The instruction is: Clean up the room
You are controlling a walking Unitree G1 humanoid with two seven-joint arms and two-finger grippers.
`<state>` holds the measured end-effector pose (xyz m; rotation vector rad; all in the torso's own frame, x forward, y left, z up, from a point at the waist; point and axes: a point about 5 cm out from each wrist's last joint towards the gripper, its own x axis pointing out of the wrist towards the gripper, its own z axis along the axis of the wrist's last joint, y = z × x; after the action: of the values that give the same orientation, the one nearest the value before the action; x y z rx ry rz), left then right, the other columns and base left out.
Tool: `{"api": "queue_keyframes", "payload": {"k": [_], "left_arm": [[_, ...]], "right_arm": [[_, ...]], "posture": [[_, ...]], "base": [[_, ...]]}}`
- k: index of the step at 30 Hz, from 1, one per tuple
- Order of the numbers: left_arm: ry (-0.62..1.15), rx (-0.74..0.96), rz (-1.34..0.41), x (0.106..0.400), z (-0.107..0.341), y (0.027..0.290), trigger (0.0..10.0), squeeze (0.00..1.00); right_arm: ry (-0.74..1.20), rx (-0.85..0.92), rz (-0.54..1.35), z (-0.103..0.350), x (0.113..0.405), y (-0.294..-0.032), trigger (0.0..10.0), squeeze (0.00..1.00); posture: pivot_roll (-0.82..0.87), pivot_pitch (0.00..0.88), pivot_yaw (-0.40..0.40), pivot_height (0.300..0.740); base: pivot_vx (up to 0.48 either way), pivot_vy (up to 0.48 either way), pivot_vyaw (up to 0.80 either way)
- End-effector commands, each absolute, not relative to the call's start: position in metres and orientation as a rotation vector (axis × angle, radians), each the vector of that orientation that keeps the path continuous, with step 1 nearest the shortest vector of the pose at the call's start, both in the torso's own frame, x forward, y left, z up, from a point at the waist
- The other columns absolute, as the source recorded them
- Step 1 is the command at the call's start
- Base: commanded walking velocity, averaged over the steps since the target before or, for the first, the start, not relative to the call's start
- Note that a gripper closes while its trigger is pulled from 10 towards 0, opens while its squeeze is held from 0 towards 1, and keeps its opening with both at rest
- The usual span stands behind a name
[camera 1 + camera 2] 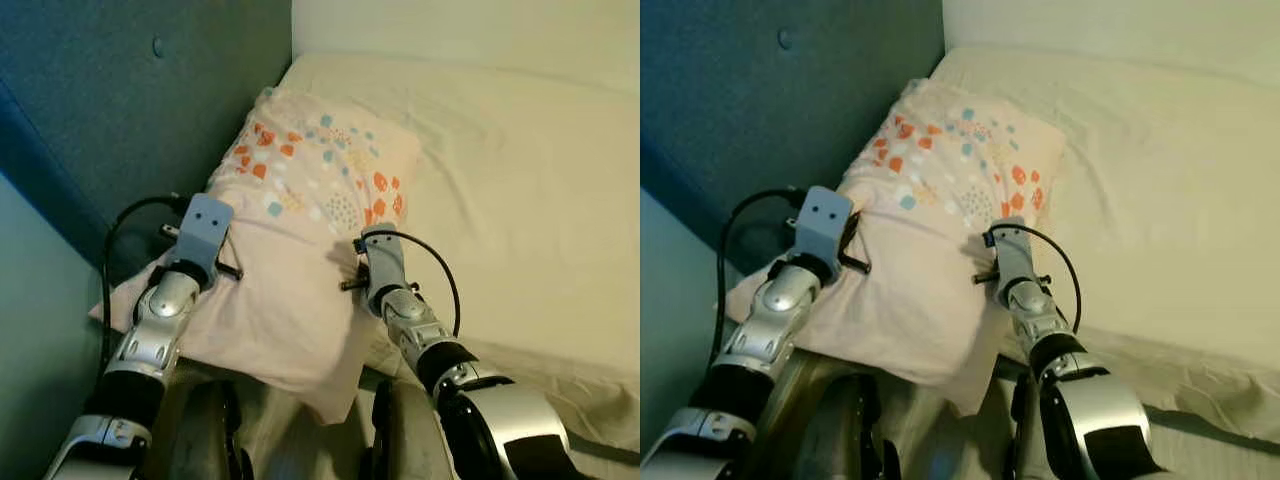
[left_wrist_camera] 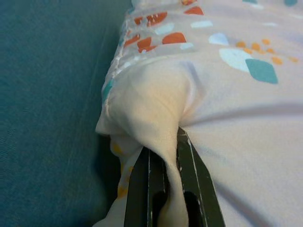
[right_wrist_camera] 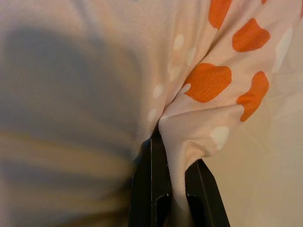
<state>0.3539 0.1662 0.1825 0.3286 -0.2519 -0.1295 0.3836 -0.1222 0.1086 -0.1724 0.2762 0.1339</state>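
I had both end effectors pinching the pillow [image 1: 300, 230] on the bed [image 1: 520, 200]: left end effector [image 2: 165, 189] gripping its headboard-side edge, right end effector [image 3: 173, 189] its opposite side.

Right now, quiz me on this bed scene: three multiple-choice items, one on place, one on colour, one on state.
1. Where does the pillow lie?
A. in the bed's corner beside the blue headboard
B. on the floor
C. on a chair

2. What colour are the pillow's largest blotches?
A. purple
B. orange
C. black

3. What are the left gripper and right gripper doing?
A. hanging open
B. holding a cup
C. both pinching pillow fabric

Answers: 1 A, the pillow's edge meets the headboard; 2 B, orange patches show in both wrist views; 3 C, cloth is caught between each pair of jaws.
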Motion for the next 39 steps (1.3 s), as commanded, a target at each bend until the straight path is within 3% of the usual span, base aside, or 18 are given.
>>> {"api": "queue_keyframes", "payload": {"k": [1, 7, 12, 17, 28, 29, 30, 38, 39], "left_arm": [[-0.294, 0.354, -0.131, 0.344, 0.191, 0.168, 10.0, 0.0], [-0.406, 0.408, -0.058, 0.32, 0.241, 0.197, 10.0, 0.0], [-0.39, 0.437, -0.056, 0.304, 0.25, 0.209, 10.0, 0.0], [-0.349, 0.422, -0.076, 0.299, 0.229, 0.201, 10.0, 0.0], [-0.29, 0.422, -0.13, 0.304, 0.203, 0.172, 10.0, 0.0], [-0.294, 0.408, -0.145, 0.306, 0.203, 0.169, 10.0, 0.0], [-0.3, 0.394, -0.157, 0.308, 0.205, 0.167, 10.0, 0.0], [-0.331, 0.355, -0.141, 0.314, 0.212, 0.16, 10.0, 0.0], [-0.332, 0.352, -0.147, 0.315, 0.21, 0.159, 10.0, 0.0]], "right_arm": [[0.358, -0.192, 0.121, 0.088, 0.373, -0.131, 10.0, 0.0], [0.271, -0.187, 0.148, 0.113, 0.386, -0.119, 10.0, 0.0], [0.202, -0.168, 0.218, 0.137, 0.395, -0.1, 10.0, 0.0], [0.161, -0.213, 0.271, 0.147, 0.397, -0.084, 10.0, 0.0], [0.242, -0.257, 0.265, 0.12, 0.386, -0.092, 10.0, 0.0], [0.252, -0.263, 0.26, 0.117, 0.386, -0.094, 10.0, 0.75], [0.258, -0.267, 0.255, 0.115, 0.385, -0.096, 10.0, 1.0], [0.228, -0.328, 0.155, 0.12, 0.388, -0.108, 10.0, 1.0], [0.203, -0.355, 0.114, 0.124, 0.39, -0.111, 10.0, 0.0]], "posture": [[0.14, 0.332, -0.031, 0.577], [0.15, 0.334, -0.023, 0.577], [0.15, 0.329, -0.026, 0.577], [0.15, 0.331, -0.041, 0.577], [0.14, 0.334, -0.05, 0.577], [0.14, 0.335, -0.045, 0.577], [0.14, 0.334, -0.043, 0.577], [0.14, 0.328, -0.039, 0.577], [0.12, 0.311, -0.037, 0.577]], "base": [[0.0, 0.0, 0.0], [0.0, 0.0, 0.0], [0.0, 0.0, 0.0], [0.0, 0.0, 0.0], [0.0, 0.0, 0.0], [0.0, 0.0, 0.0], [0.0, 0.0, 0.0], [0.0, 0.0, 0.0], [0.0, 0.0, 0.0]]}}
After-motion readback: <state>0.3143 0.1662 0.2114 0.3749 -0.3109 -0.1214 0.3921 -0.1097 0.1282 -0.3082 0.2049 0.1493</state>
